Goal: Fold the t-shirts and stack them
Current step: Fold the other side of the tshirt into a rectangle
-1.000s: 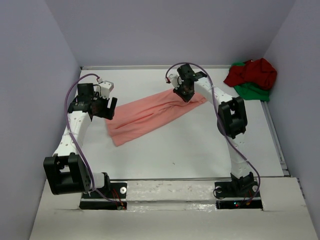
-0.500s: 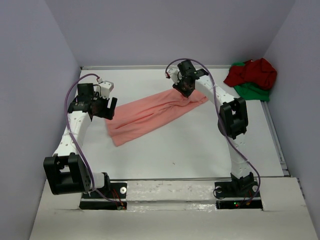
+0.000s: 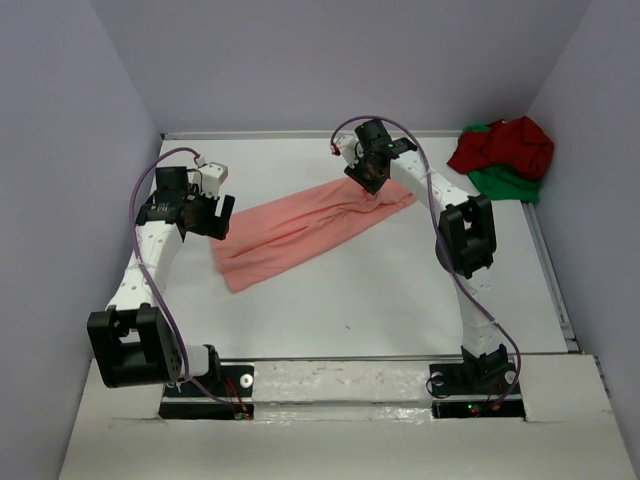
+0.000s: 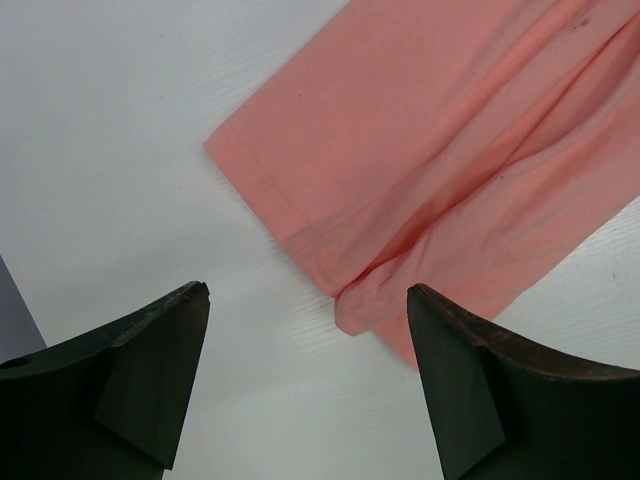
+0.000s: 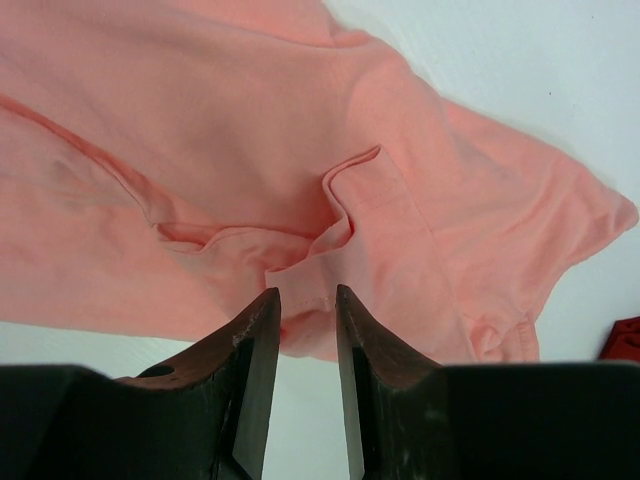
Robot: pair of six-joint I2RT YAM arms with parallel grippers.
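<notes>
Evidently limp and light, the salmon-pink t-shirt (image 3: 300,225) lies diagonally on the desk (image 3: 400,290); we would pinch its hem corners. Our left end effector (image 4: 308,292) gapes wide, and the right end effector (image 5: 303,292) is barely parted above a fold.

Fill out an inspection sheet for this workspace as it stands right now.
Surface: white table, no stains seen.
Job's things: salmon-pink shirt lies slantwise mid-table, creased; dark red shirt bunched on green shirt in the far right corner.
Clutter: nothing seen.
Grippers: left gripper wide open above the pink shirt's left end; right gripper with fingers narrowly apart over its right end.
Cables: purple cables loop along both arms.
Surroundings: lilac walls on three sides.
</notes>
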